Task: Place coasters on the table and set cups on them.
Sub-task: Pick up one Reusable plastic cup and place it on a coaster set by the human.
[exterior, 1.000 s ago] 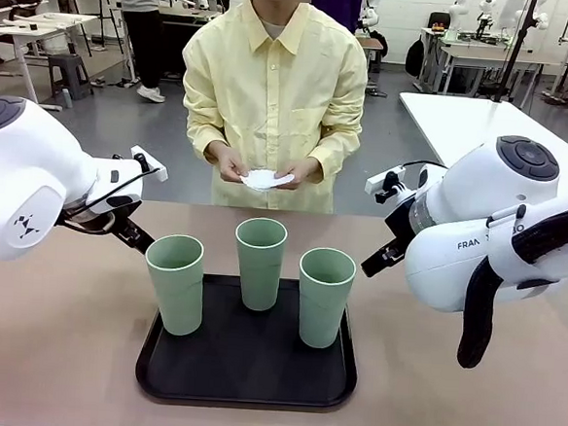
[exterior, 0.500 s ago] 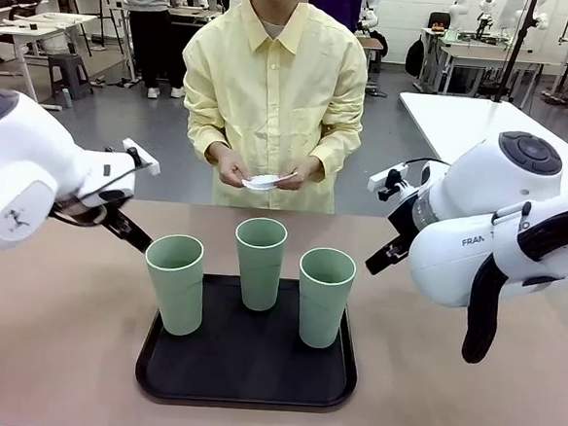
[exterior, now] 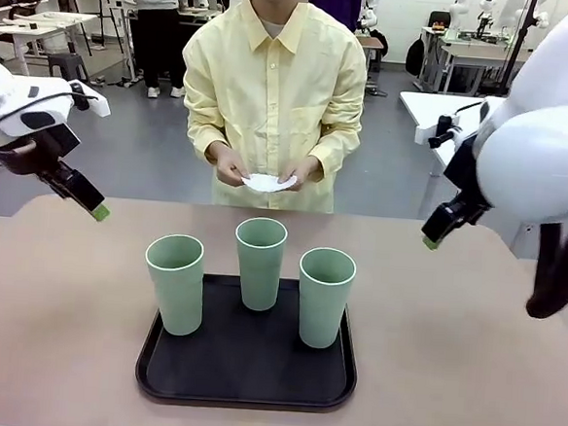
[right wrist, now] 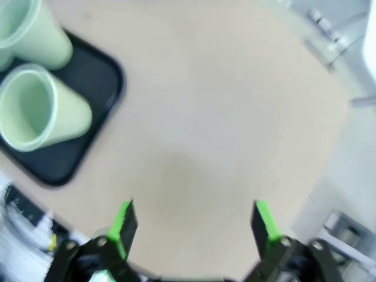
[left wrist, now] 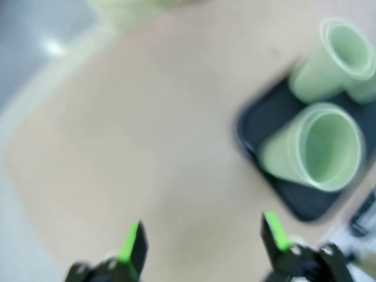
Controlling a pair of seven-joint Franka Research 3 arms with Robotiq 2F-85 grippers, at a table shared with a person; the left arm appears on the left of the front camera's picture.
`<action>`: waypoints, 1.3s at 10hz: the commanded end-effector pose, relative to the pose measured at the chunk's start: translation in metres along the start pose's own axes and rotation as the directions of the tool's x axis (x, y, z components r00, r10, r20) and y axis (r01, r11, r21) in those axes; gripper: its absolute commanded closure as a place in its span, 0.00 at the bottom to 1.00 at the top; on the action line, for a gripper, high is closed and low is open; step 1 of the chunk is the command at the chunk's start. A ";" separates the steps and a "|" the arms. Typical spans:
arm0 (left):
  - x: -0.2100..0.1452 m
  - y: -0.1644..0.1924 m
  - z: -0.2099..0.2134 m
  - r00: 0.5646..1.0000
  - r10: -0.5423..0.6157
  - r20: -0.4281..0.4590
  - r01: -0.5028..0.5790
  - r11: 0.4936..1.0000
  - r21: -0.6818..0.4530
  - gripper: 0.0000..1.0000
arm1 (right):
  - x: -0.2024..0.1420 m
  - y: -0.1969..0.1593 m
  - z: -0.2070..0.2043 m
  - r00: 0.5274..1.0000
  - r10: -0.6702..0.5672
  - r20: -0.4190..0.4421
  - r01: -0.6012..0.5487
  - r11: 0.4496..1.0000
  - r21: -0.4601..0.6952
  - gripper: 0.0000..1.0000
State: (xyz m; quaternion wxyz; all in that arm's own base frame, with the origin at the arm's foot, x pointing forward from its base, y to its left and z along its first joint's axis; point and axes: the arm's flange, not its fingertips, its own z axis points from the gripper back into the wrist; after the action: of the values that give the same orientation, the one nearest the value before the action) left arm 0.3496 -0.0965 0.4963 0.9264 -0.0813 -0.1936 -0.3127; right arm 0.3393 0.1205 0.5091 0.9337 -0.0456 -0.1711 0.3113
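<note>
Three tall, pale-green, handleless cups [exterior: 260,265]

place: robotics lab | signs: white robot arms [exterior: 542,153], rows of worktables [exterior: 471,53], stool [exterior: 65,63], grey floor [exterior: 142,154]

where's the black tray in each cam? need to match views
Front: tray sits low centre.
Left wrist: tray at the right side, blurred.
Right wrist: tray in the upper left.
Shared landmark: the green cups standing on it.
</note>
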 end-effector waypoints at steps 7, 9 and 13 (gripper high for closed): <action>-0.032 -0.042 0.062 0.996 0.017 -0.092 -0.011 0.998 0.065 0.00 | -0.050 0.033 0.068 0.999 0.039 -0.011 -0.040 0.999 -0.019 0.00; -0.047 0.021 0.072 0.956 0.244 0.165 -0.148 0.881 -0.449 0.00 | -0.072 -0.031 0.045 0.885 -0.460 0.070 0.317 0.706 0.634 0.00; -0.060 0.111 0.068 0.765 0.641 0.058 -0.316 0.452 -0.834 0.00 | -0.135 -0.135 -0.005 0.592 -0.761 -0.264 0.415 0.007 0.910 0.00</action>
State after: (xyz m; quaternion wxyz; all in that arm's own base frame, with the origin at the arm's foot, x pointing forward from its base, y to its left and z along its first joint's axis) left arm 0.3338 0.0515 0.5368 0.8459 -0.4665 -0.2097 -0.1510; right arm 0.3080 -0.0629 0.4945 0.9055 0.3709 -0.1443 0.1475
